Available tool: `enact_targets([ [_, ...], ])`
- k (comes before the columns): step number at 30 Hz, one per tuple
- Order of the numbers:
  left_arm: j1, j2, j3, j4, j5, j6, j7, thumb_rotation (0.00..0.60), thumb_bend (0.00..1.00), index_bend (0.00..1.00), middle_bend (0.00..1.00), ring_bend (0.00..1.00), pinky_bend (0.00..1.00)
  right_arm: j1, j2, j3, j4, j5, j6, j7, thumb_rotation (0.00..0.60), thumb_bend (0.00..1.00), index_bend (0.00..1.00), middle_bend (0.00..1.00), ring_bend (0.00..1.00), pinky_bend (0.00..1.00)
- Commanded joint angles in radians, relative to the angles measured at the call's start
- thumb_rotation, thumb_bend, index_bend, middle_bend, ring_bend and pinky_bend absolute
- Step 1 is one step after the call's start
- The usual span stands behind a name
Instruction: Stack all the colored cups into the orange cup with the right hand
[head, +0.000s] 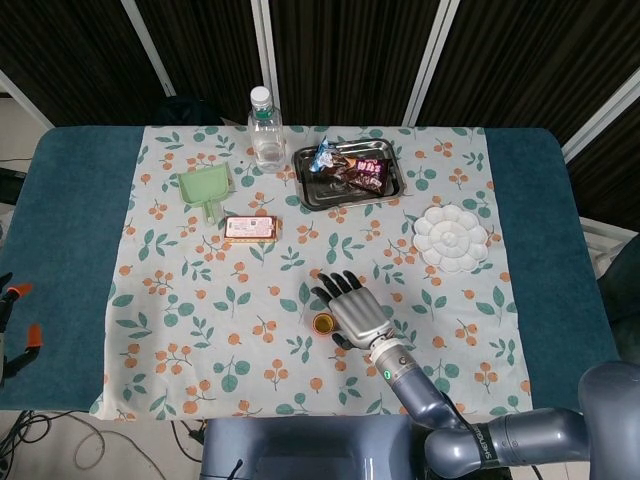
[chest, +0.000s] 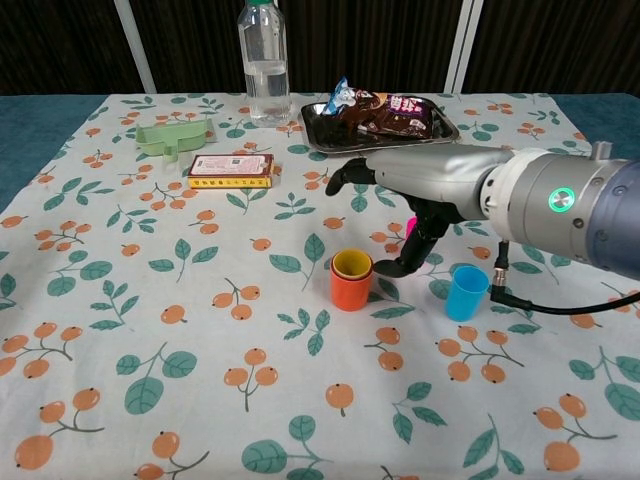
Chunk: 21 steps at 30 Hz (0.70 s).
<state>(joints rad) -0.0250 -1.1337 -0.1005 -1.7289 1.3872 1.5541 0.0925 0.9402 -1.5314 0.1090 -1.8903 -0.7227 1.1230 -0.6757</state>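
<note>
Now the yellow cup sits nested in the orange one, and the right robot hand holds nothing.

Largest first: the bench (head: 80, 250) under its floral cloth leaves broad open room toward the near edge and the robot's left, while the tray (chest: 445, 130), bottle (chest: 262, 62) and green scoop (chest: 172, 136) keep to the far side, out of the working lane. The right robot hand (chest: 400, 215) hovers just beside the stack with fingers spread and empty, seemingly so the stack stands free. The orange cup (chest: 350, 290) stands upright with the yellow cup (chest: 351, 264) seated inside, only its rim showing. The blue cup (chest: 466, 292) waits near on the robot's right; a pink cup (chest: 411, 227) shows mostly hidden behind the fingers. The left robot hand shows only at the left edge of the head view.
</note>
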Motion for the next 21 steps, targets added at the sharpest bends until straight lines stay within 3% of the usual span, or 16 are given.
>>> enact_targets([
  [1, 0.0, 0.0, 0.0, 0.0, 0.0, -0.001, 0.0, 0.6, 0.46, 0.23, 0.06, 0.0, 0.05, -0.001, 0.007, 0.002, -0.006, 0.002, 0.002, -0.002, 0.6, 0.39, 0.1, 0.0, 0.0, 0.05],
  [8, -0.001, 0.0, 0.001, 0.0, 0.001, -0.002, 0.0, 0.6, 0.46, 0.23, 0.06, 0.0, 0.05, -0.027, 0.075, -0.01, -0.079, -0.033, 0.043, -0.007, 0.6, 0.39, 0.11, 0.0, 0.0, 0.05],
  [14, -0.002, -0.003, 0.006, -0.001, 0.006, -0.005, 0.005, 0.6, 0.46, 0.23, 0.06, 0.0, 0.05, -0.086, 0.153, -0.072, -0.167, -0.105, 0.082, 0.01, 0.6, 0.4, 0.15, 0.0, 0.0, 0.05],
  [21, 0.0, -0.005, 0.008, -0.002, 0.012, 0.002, 0.012, 0.6, 0.46, 0.23, 0.06, 0.0, 0.05, -0.132, 0.154, -0.122, -0.156, -0.161, 0.081, 0.048, 0.6, 0.4, 0.19, 0.0, 0.0, 0.05],
])
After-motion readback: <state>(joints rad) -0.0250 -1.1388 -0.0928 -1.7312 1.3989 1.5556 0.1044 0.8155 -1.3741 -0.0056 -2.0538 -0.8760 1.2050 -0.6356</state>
